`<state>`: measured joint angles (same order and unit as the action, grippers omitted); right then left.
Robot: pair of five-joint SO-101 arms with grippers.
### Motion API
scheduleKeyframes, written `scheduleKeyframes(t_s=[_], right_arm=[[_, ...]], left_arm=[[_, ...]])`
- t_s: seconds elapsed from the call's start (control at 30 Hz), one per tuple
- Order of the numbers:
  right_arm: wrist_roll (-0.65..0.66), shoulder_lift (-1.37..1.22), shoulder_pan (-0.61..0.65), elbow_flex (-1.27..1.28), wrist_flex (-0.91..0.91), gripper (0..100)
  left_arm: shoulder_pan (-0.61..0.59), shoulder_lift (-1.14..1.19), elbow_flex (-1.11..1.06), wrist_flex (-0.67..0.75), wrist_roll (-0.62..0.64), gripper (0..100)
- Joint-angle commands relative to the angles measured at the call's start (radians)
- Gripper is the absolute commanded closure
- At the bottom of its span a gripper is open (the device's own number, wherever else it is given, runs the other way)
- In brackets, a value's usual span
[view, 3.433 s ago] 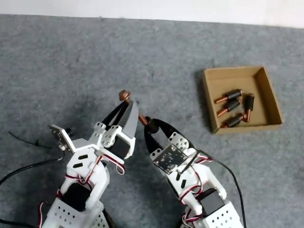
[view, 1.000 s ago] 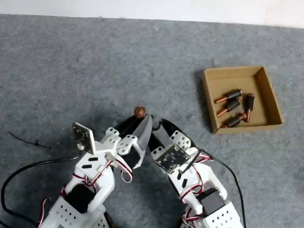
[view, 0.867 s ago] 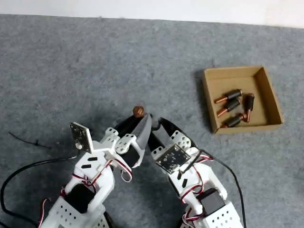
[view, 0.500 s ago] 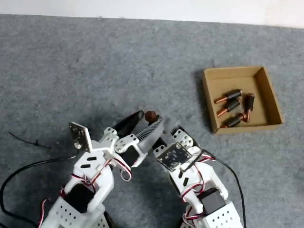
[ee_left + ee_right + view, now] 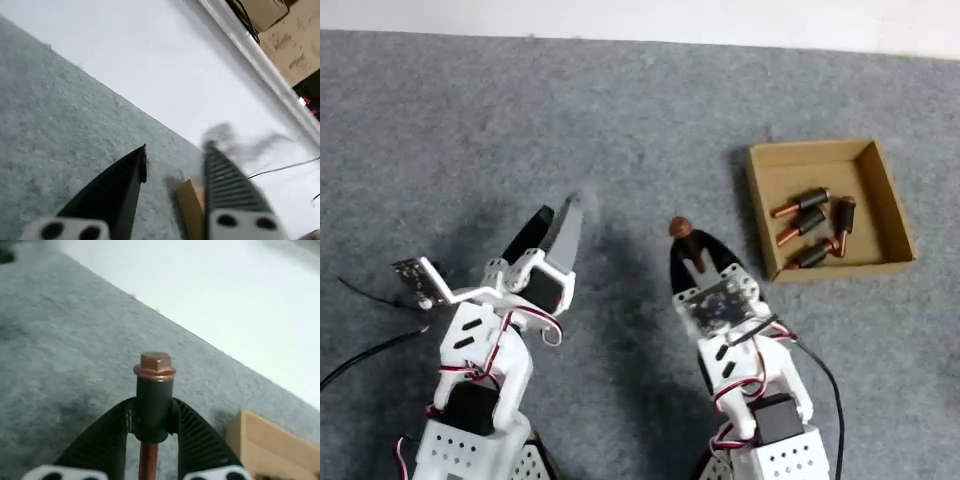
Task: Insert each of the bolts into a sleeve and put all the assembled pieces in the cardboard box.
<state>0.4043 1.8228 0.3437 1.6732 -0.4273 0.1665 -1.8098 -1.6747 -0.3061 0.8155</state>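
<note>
My right gripper (image 5: 695, 258) (image 5: 152, 416) is shut on a black sleeve (image 5: 152, 405) with a copper bolt (image 5: 155, 366) through it; the bolt head (image 5: 679, 227) sticks out past the fingertips, left of the cardboard box (image 5: 761, 195). The box (image 5: 265, 445) holds four assembled pieces (image 5: 812, 226). My left gripper (image 5: 553, 220) (image 5: 172, 167) stands open with nothing between its fingers, raised over the carpet to the left of the right arm.
Grey carpet covers the table, with a white strip (image 5: 640, 18) along the far edge. A black cable (image 5: 370, 296) lies at the left, beside the left arm's base. Open carpet lies between the arms and the box.
The left gripper let go of the bolt, opened and swung away to the left. The right gripper, holding the sleeve with the bolt in it, turned right toward the box.
</note>
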Motion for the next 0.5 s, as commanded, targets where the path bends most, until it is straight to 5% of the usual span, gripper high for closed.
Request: scheduleKeyframes(t_s=[0.0, 0.3, 0.47], right_arm=[[-0.060, 0.019, -0.081, 0.104, 0.001, 99.5], [-0.080, 0.019, -0.326, 0.104, -0.099, 99.5], [-0.068, 0.019, -0.398, 0.102, -0.105, 99.5]], left_arm=[[-0.021, -0.010, -0.022, 0.003, -0.143, 100], [-0.012, -0.010, -0.007, -0.203, -0.373, 99], [-0.015, -0.010, -0.016, -0.192, -0.385, 99]])
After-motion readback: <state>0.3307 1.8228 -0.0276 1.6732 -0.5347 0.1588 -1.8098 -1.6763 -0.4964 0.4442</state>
